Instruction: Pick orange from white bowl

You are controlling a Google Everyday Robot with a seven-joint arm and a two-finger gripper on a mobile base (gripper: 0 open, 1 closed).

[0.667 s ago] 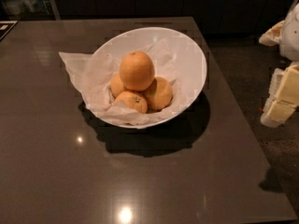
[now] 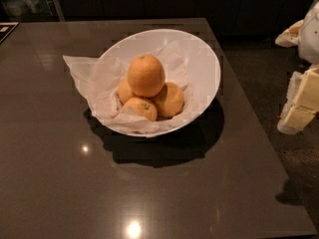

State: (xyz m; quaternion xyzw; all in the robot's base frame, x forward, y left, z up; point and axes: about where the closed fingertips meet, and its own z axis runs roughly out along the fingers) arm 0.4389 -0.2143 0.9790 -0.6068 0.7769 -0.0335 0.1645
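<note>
On the dark glossy table [image 2: 60, 183], the white bowl [image 2: 204, 59] sits near center, lined with crinkled paper [image 2: 84, 71]. At the right edge, off the table, the gripper [image 2: 301, 101] is well apart from the bowl; it is spread wide open. The orange [image 2: 146, 75] rests atop three smaller oranges [image 2: 169, 99] in the bowl, long axis near upright, stem dimple up.

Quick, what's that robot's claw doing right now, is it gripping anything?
Gripper: at the right edge, beside the table, apart from the white bowl; fully open. The orange lies in that bowl, not held.
</note>
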